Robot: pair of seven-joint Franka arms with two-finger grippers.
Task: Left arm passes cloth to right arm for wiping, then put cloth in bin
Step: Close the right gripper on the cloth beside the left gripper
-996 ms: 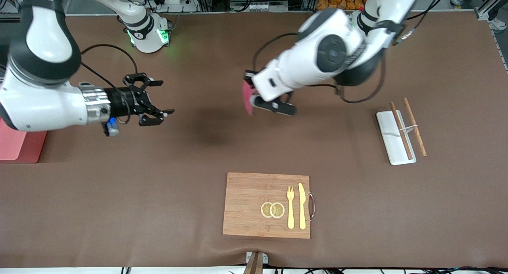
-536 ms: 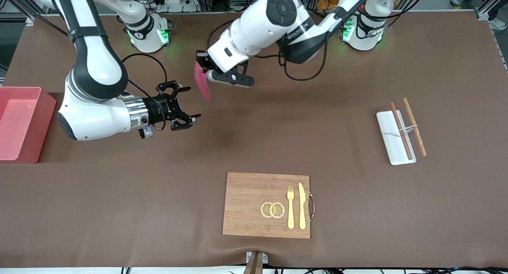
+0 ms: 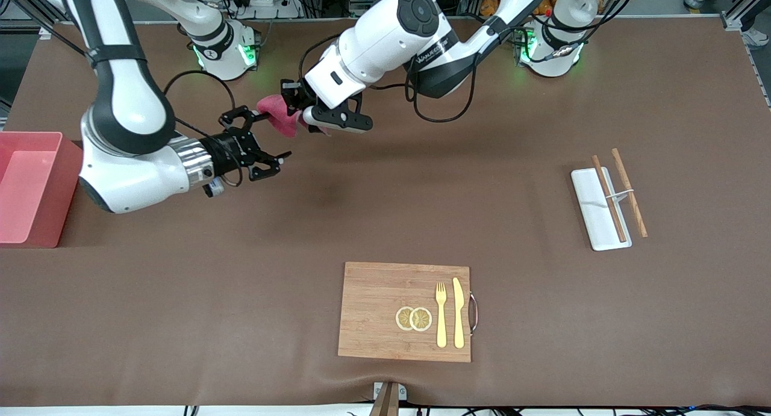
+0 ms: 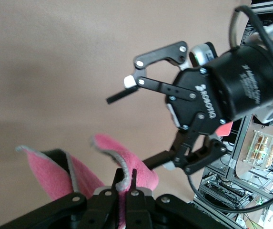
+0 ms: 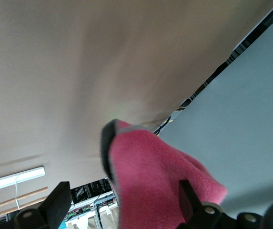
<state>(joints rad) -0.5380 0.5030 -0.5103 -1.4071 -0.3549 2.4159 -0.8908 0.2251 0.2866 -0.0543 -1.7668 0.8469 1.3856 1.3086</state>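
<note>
A handover is taking shape in mid-air above the brown surface. At the right arm's end, the pink bin is sitting with its paler inside showing, well apart from the action. Next along, the right arm is reaching across with its pincer spread wide, fingers apart and gripping nothing, the crimson-pink cloth lying just at its fingertips and partly between them in the right wrist view. The left pincer is pinching the cloth's upper fold, pads pressed together on the fabric, while the left arm is holding it over the surface close to the robots' bases. The cloth is looking soft and fleecy, grey-edged, drooping in two loose flaps from the pinch. The move ahead appears to turn on this: the free flap is hanging toward the right pincer, so that pincer is likely needing only to close on it. Toward the left arm's end, a cutting board and a white tray are lying untouched.
</note>
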